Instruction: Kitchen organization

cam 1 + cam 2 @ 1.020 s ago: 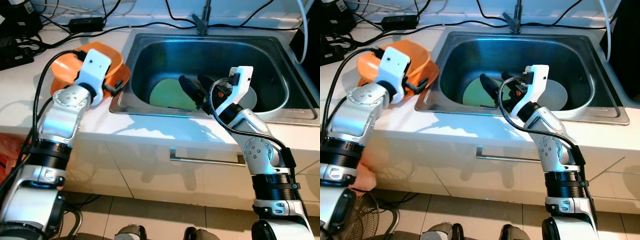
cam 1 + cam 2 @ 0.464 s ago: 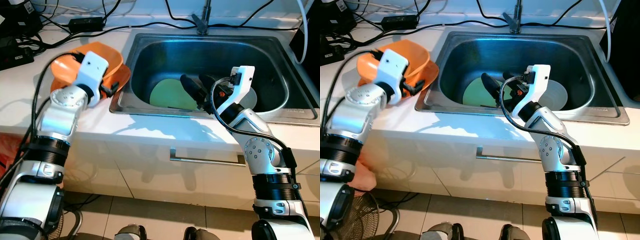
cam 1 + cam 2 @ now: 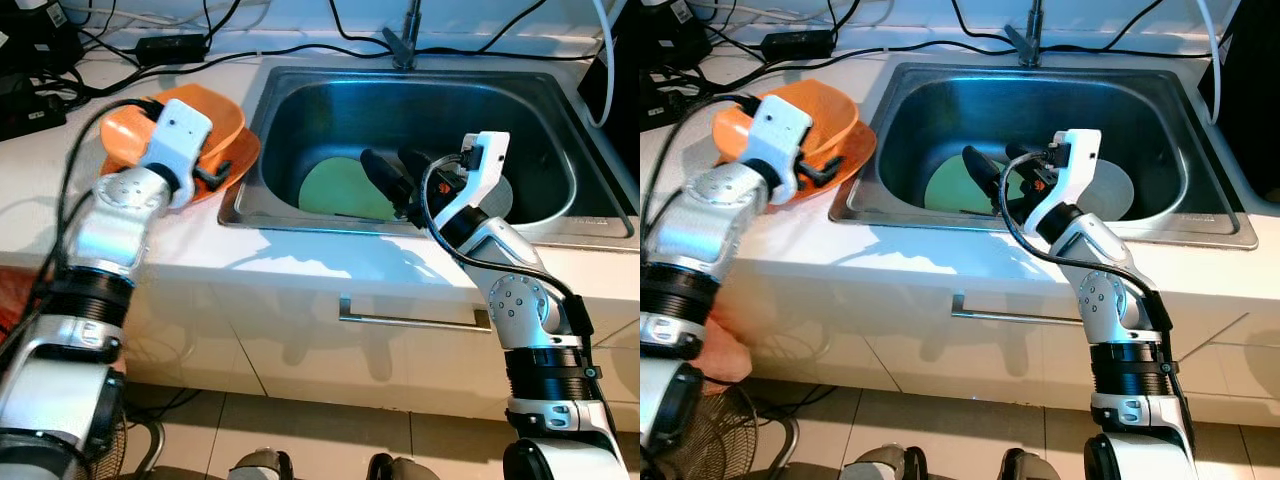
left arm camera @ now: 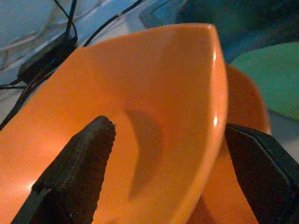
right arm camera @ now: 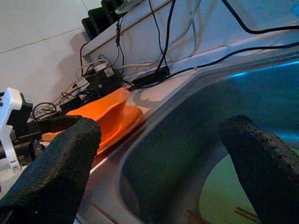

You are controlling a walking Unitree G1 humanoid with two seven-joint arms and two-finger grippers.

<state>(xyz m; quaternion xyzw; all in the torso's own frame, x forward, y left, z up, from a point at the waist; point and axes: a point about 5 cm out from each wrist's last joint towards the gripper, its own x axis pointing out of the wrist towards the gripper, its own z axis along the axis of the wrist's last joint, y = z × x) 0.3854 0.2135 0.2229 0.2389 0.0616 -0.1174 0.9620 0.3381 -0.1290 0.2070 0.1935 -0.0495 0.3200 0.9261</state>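
An orange bowl (image 3: 205, 112) is located on an orange plate (image 3: 240, 158) on the tabletop (image 3: 60, 190), its rim straddled by the released left gripper (image 4: 163, 158). The right gripper (image 3: 392, 172) is held over the sink (image 3: 560, 215), jaws spread.

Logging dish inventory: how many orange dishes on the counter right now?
2. An orange bowl sits stacked on an orange plate, on the counter left of the sink. The left gripper straddles the bowl's rim. More could be hidden under the stack.

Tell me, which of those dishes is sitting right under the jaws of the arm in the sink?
The green plate on the sink floor, below the right gripper. The orange bowl sits outside on the counter.
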